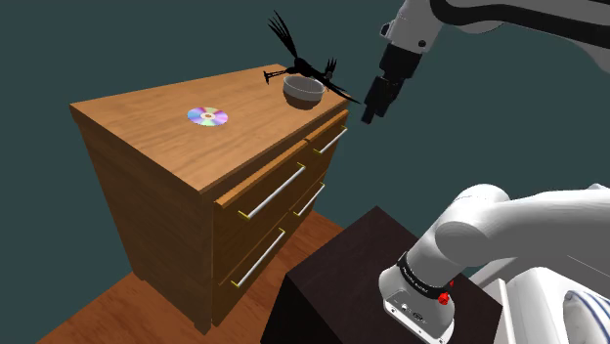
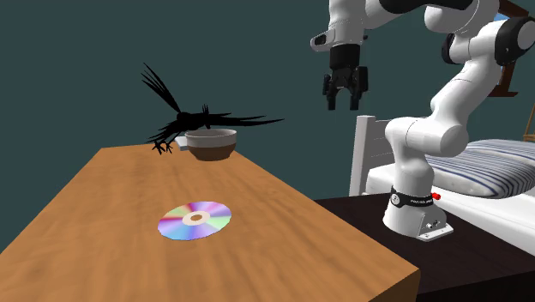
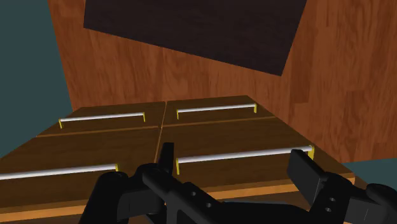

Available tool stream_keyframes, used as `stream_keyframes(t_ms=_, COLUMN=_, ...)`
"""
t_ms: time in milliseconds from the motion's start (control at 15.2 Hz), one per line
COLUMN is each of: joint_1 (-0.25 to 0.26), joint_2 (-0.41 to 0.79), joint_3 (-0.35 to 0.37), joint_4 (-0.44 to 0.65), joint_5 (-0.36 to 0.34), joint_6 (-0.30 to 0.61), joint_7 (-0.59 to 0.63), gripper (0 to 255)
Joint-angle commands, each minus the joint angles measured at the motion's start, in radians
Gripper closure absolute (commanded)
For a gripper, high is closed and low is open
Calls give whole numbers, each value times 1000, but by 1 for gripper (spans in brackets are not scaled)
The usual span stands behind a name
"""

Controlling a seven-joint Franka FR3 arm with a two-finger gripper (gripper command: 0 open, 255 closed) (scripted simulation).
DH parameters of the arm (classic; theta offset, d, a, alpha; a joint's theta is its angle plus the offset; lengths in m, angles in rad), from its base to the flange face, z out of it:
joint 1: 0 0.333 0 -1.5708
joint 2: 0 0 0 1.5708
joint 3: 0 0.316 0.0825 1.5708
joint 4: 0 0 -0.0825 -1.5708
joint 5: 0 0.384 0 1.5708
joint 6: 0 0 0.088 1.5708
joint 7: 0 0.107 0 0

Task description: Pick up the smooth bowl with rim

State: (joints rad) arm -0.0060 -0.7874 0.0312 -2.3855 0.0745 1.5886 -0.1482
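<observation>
The bowl has a pale rim and a brown lower body. It stands upright at the far corner of the wooden dresser top, and the second exterior view shows this bowl at the top's far end. My black gripper hangs in the air past the dresser's front edge, to the shoulder view's right of the bowl and apart from it. In the second exterior view the gripper is above and to the right of the bowl, open and empty. In the wrist view the gripper looks down over the drawer fronts.
A black bird figure spreads its wings right behind and over the bowl. A shiny disc lies mid-top. The drawers carry long metal handles. The dark stand sits beside the dresser, and a bed lies behind the arm.
</observation>
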Motion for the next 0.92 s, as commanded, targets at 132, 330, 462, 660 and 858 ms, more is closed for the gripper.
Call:
stream_keyframes(t_ms=132, joint_1=-5, joint_2=81, joint_3=0, joint_4=38, joint_5=-19, joint_6=40, joint_7=-13, gripper=0)
stream_keyframes(t_ms=330, joint_1=-12, joint_2=203, joint_3=1, joint_4=104, joint_5=-47, joint_6=90, joint_7=-30, gripper=0)
stream_keyframes(t_ms=462, joint_1=-16, joint_2=284, joint_3=2, joint_4=155, joint_5=-65, joint_6=117, joint_7=-39, gripper=0)
stream_keyframes(t_ms=660, joint_1=-22, joint_2=404, joint_3=5, joint_4=239, joint_5=-94, joint_6=149, joint_7=-49, gripper=0)
stream_keyframes(t_ms=858, joint_1=-28, joint_2=524, joint_3=8, joint_4=335, joint_5=-123, joint_6=169, joint_7=-57, gripper=0)
